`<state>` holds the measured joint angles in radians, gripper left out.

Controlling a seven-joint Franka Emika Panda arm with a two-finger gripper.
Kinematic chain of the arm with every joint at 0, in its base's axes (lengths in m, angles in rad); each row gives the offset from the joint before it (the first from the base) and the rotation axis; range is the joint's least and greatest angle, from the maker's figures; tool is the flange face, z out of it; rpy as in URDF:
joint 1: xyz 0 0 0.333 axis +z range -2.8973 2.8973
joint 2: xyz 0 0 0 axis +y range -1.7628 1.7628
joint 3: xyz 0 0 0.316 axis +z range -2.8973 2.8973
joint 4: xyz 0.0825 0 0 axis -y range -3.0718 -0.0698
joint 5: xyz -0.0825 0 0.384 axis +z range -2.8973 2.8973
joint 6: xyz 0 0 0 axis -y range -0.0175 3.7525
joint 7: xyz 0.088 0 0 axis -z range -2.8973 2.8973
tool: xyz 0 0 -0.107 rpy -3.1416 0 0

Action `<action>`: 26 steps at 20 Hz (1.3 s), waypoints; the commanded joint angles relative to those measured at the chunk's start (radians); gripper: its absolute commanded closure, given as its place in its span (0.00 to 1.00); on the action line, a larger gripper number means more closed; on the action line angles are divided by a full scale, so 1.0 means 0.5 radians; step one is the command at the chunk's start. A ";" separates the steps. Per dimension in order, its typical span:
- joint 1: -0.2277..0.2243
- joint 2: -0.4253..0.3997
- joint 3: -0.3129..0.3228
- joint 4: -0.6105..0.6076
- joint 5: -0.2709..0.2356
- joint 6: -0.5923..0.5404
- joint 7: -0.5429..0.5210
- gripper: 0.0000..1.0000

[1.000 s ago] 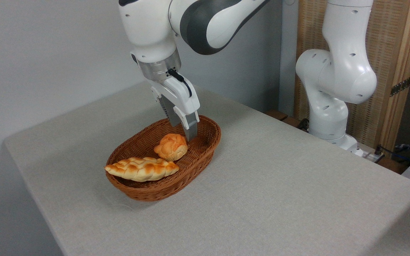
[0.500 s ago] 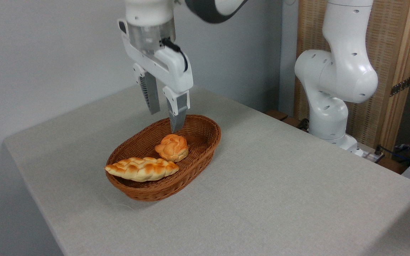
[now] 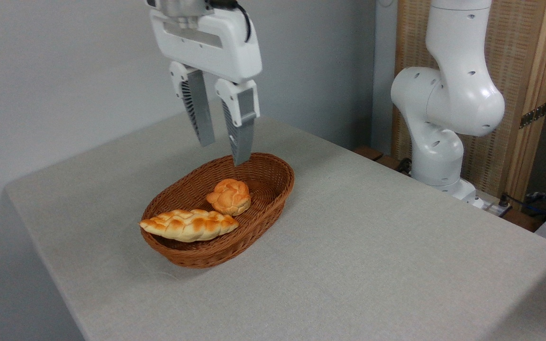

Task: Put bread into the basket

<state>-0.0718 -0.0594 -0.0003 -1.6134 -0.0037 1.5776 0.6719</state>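
The bread (image 3: 229, 197), a small round knotted bun with an orange-golden crust, lies inside the oval brown wicker basket (image 3: 273, 196) near its middle. My gripper (image 3: 223, 152) hangs above the basket's far rim, well clear of the bun. Its two grey fingers point down, stand apart and hold nothing.
A long braided loaf (image 3: 188, 225) rests across the basket's near left rim, one pointed end sticking out over it. The arm's white base (image 3: 443, 142) stands at the table's far right edge. Grey tablecloth (image 3: 372, 246) spreads to the right and front of the basket.
My gripper has let go of the bun, risen out of the basket and opened its fingers. The bun has stayed in the basket.
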 commanded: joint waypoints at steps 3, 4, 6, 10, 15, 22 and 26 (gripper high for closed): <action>-0.010 0.168 -0.027 0.190 0.035 -0.060 -0.077 0.00; -0.010 0.168 -0.027 0.187 0.029 -0.047 -0.077 0.00; -0.010 0.171 -0.027 0.187 0.011 -0.044 -0.074 0.00; -0.004 0.168 -0.024 0.183 -0.011 -0.038 -0.067 0.00; -0.007 0.165 -0.024 0.174 -0.011 -0.026 -0.067 0.00; -0.004 0.079 -0.024 0.079 -0.014 -0.026 -0.061 0.00; -0.010 0.061 -0.024 0.052 -0.014 -0.020 -0.058 0.00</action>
<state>-0.0750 0.0035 -0.0118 -1.5519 -0.0023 1.5749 0.6540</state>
